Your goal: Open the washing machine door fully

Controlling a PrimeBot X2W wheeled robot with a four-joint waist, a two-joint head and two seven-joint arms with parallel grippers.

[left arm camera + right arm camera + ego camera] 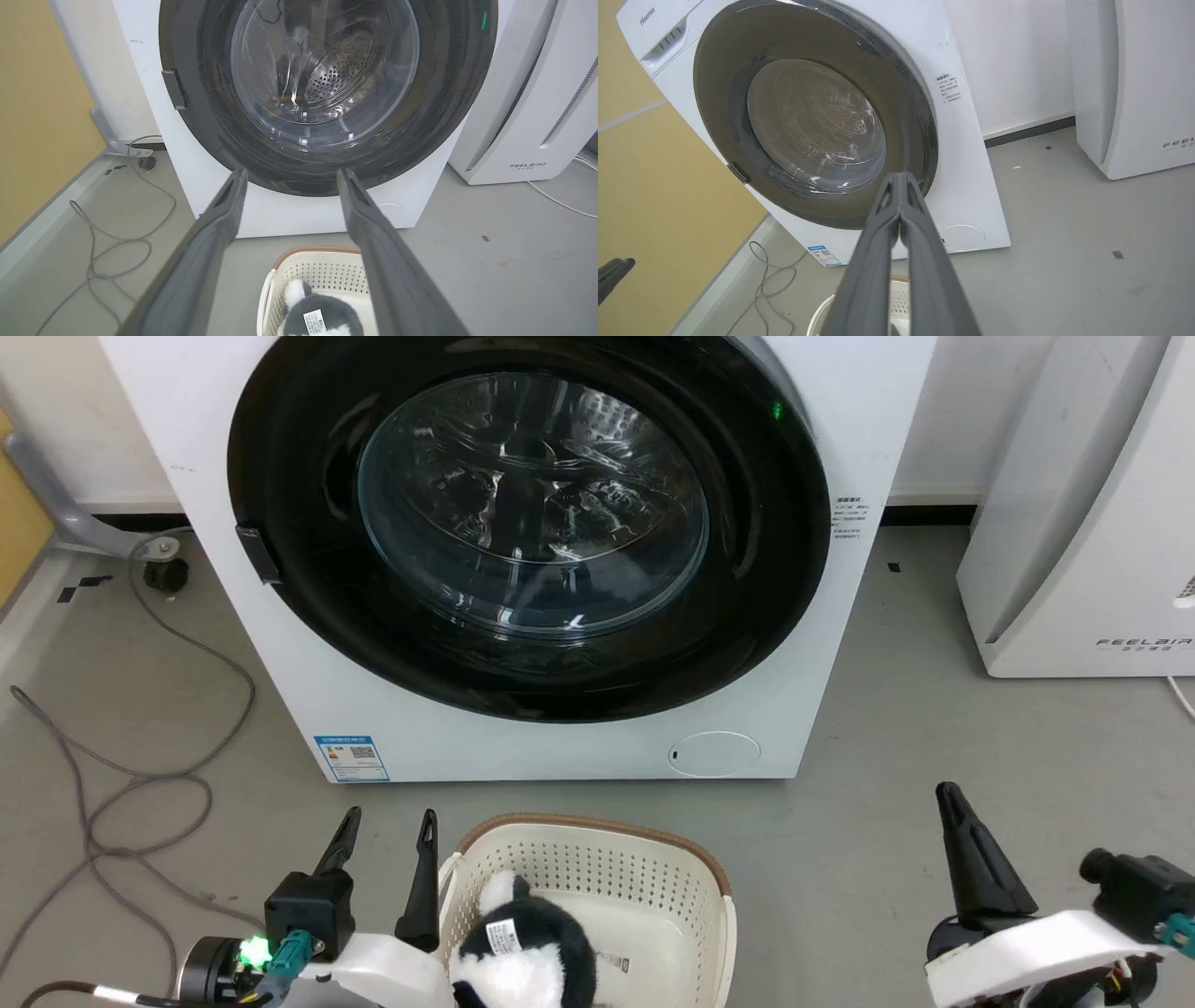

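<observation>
Both end effectors (390, 816) (948, 795) face washing machine door (530, 509).

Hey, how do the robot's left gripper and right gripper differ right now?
The left gripper is open, fingers apart; the right gripper is shut, fingers together. The left gripper sits beside the laundry basket; the right gripper is over bare floor. Both hold nothing and are short of the washing machine door.

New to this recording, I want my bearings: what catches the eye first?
The glossy black washing machine door, apparently shut, dominates the head view's upper centre, on the white washing machine. Below stands a cream basket holding a black-and-white plush toy, between the open left gripper and the shut right gripper.
</observation>
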